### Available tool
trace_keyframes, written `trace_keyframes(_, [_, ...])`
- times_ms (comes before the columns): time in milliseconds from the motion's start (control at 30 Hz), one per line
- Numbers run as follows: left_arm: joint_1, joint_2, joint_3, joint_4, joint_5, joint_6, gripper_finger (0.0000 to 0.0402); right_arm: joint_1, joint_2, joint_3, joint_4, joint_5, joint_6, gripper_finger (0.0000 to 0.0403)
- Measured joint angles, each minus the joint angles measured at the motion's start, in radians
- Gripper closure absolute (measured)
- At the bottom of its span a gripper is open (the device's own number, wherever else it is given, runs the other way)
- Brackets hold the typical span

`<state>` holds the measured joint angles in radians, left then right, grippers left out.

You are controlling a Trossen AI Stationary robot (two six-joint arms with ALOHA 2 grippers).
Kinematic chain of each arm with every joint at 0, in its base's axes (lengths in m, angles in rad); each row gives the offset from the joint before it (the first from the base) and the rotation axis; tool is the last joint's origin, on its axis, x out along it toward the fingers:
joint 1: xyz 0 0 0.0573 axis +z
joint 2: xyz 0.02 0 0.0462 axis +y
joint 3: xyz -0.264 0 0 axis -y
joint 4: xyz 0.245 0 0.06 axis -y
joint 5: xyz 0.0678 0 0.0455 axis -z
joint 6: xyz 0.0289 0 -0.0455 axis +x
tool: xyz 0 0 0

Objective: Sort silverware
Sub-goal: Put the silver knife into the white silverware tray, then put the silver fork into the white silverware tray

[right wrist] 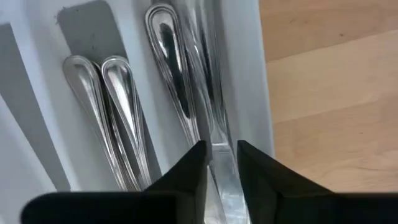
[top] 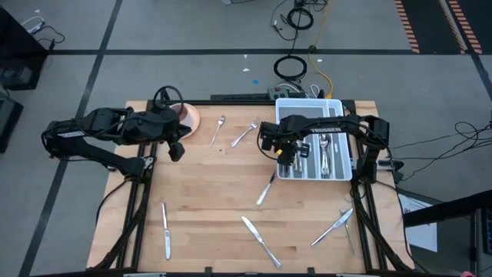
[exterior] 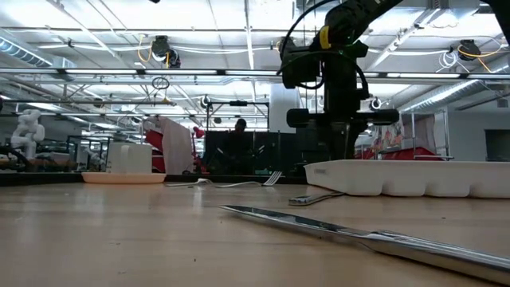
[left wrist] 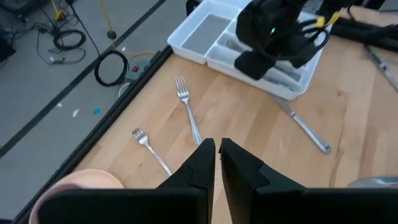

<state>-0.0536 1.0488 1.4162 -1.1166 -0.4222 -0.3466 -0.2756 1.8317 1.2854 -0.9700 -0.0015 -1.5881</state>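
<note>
The right gripper [top: 290,156] hangs over the white tray's [top: 344,171] left compartment at the tabletop's far right, jaws narrowly parted around a knife [right wrist: 217,163] lying there. The left gripper [top: 176,150], near the far-left corner, is nearly closed and empty. Loose silverware [top: 259,240] lies scattered toward the near edge.

White compartmented tray [top: 344,171] sits at the far right of the wooden tabletop [top: 215,200]. Pink bowl [top: 189,117] at far left edge. Black cable coils [top: 290,68] on grey floor beyond.
</note>
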Motion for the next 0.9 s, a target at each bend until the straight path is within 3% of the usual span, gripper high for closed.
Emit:
trace_keyframes(300, [0.016, 0.08, 0.0, -0.045, 0.046, -0.035, 0.0368, 0.0, -0.004, 0.0, -0.005, 0.002, 0.117, 0.0271])
trace_keyframes(500, [0.067, 0.148, 0.0, -0.044, 0.09, -0.043, 0.0368, 0.0, -0.049, 0.0, 0.003, 0.003, 0.337, 0.0254])
trace_keyframes(667, [0.165, 0.224, 0.0, -0.024, 0.115, -0.169, 0.0368, 0.0, -0.121, 0.025, 0.002, 0.003, 0.562, 0.0248])
trace_keyframes(900, [0.305, 0.377, 0.0, 0.066, 0.256, -0.051, 0.0368, -0.005, -0.247, 0.059, -0.002, 0.002, 0.906, 0.0247])
